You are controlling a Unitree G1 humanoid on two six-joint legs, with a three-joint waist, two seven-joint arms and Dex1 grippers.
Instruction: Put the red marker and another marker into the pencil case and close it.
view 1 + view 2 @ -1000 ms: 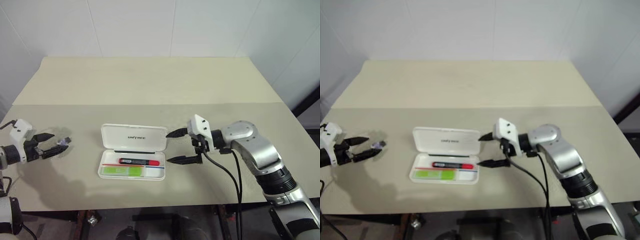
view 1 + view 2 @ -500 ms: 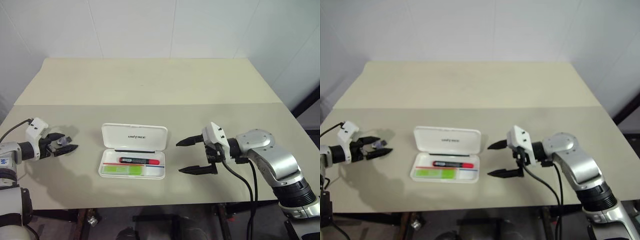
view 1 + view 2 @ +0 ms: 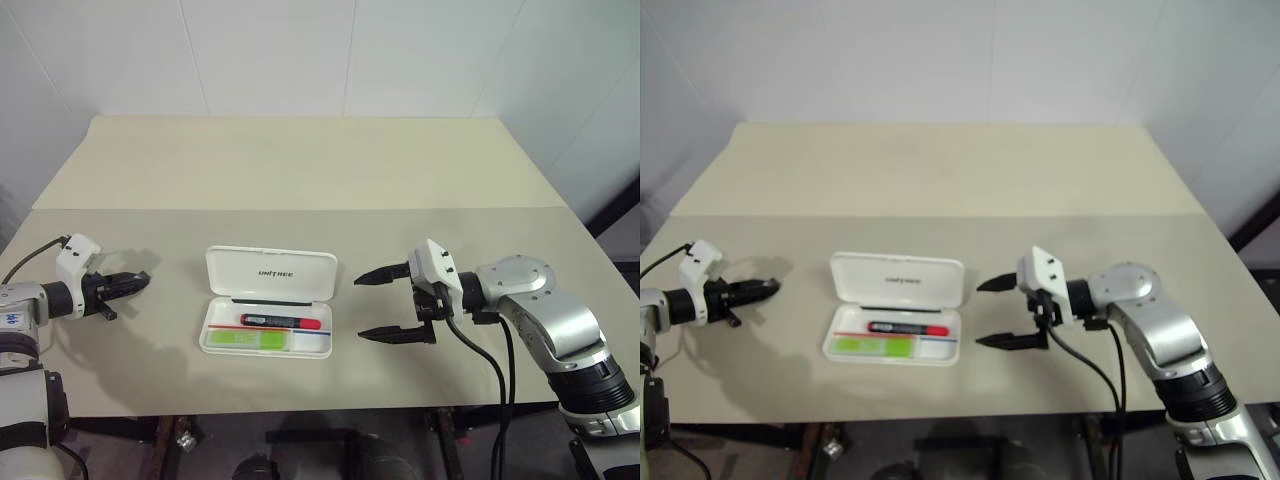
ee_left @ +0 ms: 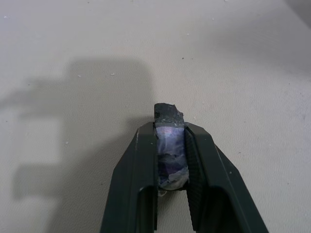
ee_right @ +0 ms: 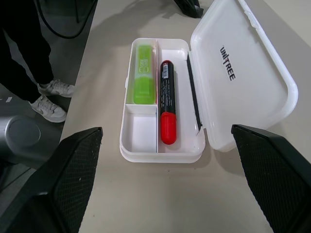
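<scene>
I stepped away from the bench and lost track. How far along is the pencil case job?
Both markers look packed: the red marker and the green marker lie in the pencil case. Its lid stands open, so closing is left. The right gripper is open beside the case. The left gripper, well off to the case's left, is shut on a small purplish object I cannot identify.

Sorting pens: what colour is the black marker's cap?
Bright red cap, clearest in the right wrist view.
</scene>
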